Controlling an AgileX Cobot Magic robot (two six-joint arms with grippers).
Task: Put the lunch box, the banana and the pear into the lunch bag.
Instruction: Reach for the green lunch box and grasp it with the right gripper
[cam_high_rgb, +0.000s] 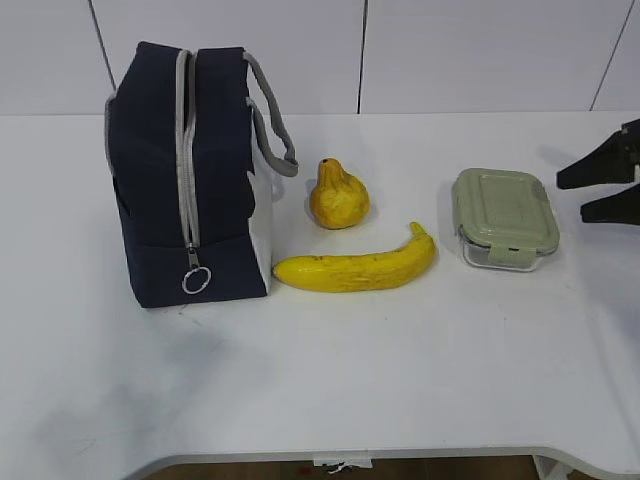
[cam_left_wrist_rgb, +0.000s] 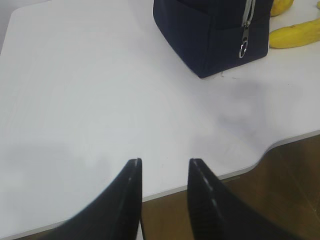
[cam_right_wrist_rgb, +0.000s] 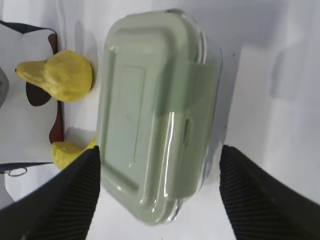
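The navy lunch bag (cam_high_rgb: 165, 170) stands at the left, its grey zipper open with the ring pull (cam_high_rgb: 196, 281) low on the front. The pear (cam_high_rgb: 338, 198) and the banana (cam_high_rgb: 355, 268) lie right of it. The green-lidded lunch box (cam_high_rgb: 500, 217) sits farther right. My right gripper (cam_high_rgb: 573, 198) is open just right of the lunch box. In the right wrist view the lunch box (cam_right_wrist_rgb: 150, 115) lies ahead of the open right gripper (cam_right_wrist_rgb: 159, 150), untouched. My left gripper (cam_left_wrist_rgb: 165, 162) is open and empty over the table's front left edge, far from the bag (cam_left_wrist_rgb: 210, 35).
The white table (cam_high_rgb: 330, 380) has a curved front edge (cam_left_wrist_rgb: 280, 145). The bag's grey handles (cam_high_rgb: 272, 125) hang toward the pear. The pear (cam_right_wrist_rgb: 60, 75) and the banana's tip (cam_right_wrist_rgb: 67, 152) show beyond the lunch box in the right wrist view.
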